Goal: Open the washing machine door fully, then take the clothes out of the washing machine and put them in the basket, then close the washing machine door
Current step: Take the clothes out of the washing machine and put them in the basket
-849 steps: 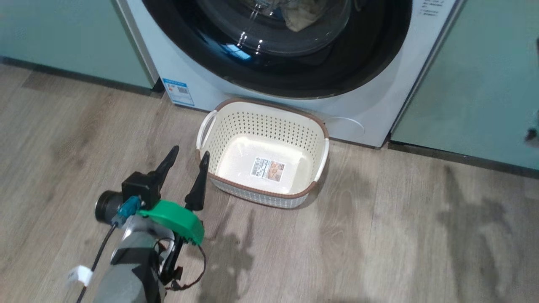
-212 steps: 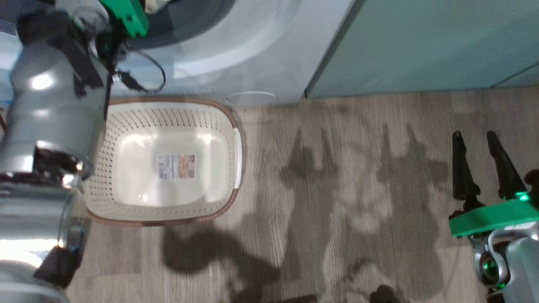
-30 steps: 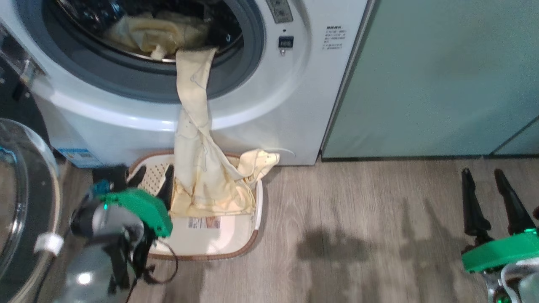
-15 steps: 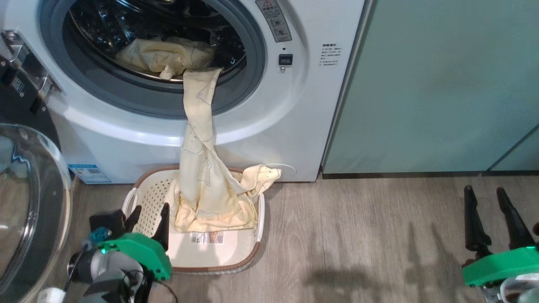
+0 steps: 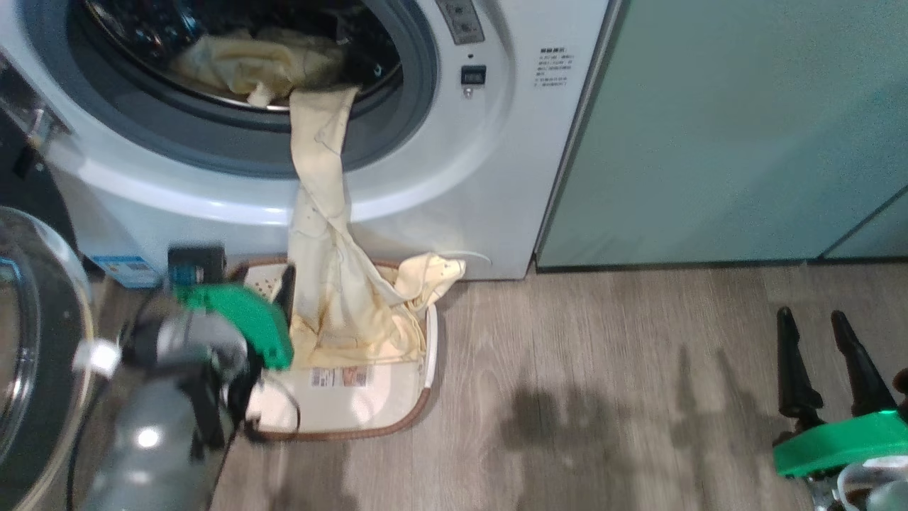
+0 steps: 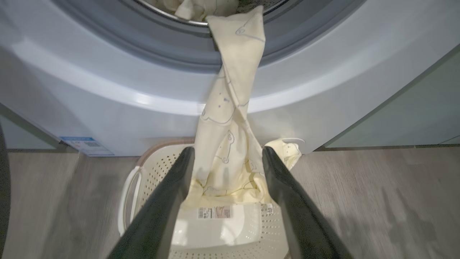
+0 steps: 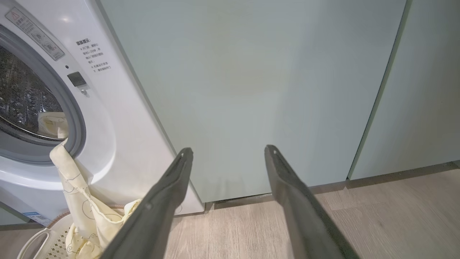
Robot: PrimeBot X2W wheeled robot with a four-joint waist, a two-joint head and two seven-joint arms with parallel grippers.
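The white washing machine (image 5: 461, 177) stands with its drum open. The washing machine door (image 5: 21, 333) is swung out at the far left, its glass bowl facing me. One pale yellow piece of the clothes (image 5: 323, 234) hangs from the drum over the grey gasket, and its lower end lies in the cream basket (image 5: 355, 433). More yellow fabric (image 5: 241, 60) lies inside the drum. My left gripper (image 5: 262, 280) hovers open over the basket's rear left. In the left wrist view (image 6: 228, 149) its fingers frame the hanging garment (image 6: 233, 72) without touching it. My right gripper (image 5: 810, 316) is open above the floor.
Pale green cabinet doors (image 5: 709, 128) run along the right of the machine and face the right gripper (image 7: 229, 149). Wood-look floor (image 5: 603, 397) stretches between the basket and the right arm. A blue label sticker (image 5: 124, 268) sits low on the machine's front.
My left gripper has moved forward from the basket's near left corner to beside the hanging garment. The head view has shifted a little. Garment, basket and right gripper are unchanged.
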